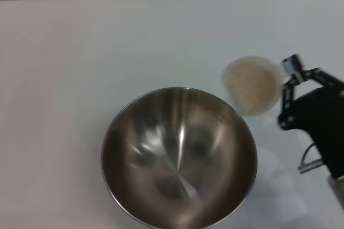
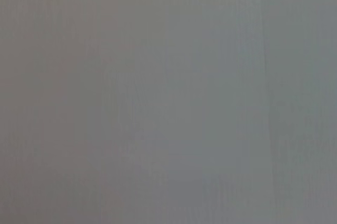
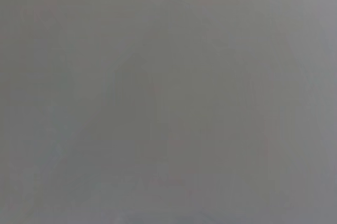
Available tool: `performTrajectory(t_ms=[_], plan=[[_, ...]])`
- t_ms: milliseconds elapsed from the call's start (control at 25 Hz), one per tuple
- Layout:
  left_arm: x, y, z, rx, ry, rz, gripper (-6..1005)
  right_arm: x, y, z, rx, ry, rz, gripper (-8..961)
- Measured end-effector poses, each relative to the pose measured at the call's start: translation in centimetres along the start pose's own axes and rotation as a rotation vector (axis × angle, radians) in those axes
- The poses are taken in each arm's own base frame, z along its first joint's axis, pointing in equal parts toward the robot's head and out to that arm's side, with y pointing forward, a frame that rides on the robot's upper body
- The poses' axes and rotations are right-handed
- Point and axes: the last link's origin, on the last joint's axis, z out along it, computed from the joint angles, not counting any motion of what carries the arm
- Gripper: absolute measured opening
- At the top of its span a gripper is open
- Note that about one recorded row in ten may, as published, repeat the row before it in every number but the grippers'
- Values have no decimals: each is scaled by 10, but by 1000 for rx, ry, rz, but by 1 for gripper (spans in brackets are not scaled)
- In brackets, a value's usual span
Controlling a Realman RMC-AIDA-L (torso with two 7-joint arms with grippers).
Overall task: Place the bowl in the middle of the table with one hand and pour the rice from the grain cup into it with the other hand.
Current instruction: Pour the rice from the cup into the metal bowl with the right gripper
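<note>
Beside the bowl (image 1: 179, 156), grain cup (image 1: 252, 85), right gripper (image 1: 288, 86) edge-cropped.

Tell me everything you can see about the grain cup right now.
The grain cup is a small, clear, slightly frosted plastic cup, seen from above in the head view. It holds pale beige rice nearly to the rim. It is just past the bowl, to its right, with the right gripper at its right side. The fingers actually clamp it, and it is lifted off the table. Neither wrist view shows it.
</note>
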Motion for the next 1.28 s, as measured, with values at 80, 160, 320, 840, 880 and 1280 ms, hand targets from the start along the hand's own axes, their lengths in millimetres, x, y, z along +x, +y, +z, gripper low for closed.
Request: performTrajectory(t_ms=[80, 160, 320, 840, 880, 1280], plan=[[0, 0, 0, 0, 0, 0, 827, -3, 9, 3, -24, 8, -108, 16], [0, 0, 0, 0, 0, -1, 827, -4, 14, 5, -37, 16, -177, 16], [0, 2, 0, -2, 3, -5, 827, -10, 30, 9, -84, 23, -393, 16], [-1, 2, -1, 0, -2, -45, 827, -28, 52, 9, -147, -57, -718, 16], [-1, 1, -1, 1, -3, -44, 827, -29, 53, 9, -150, -64, -743, 16], [-2, -2, -4, 13, -10, -42, 827, -35, 67, 7, -202, -117, -1041, 16]])
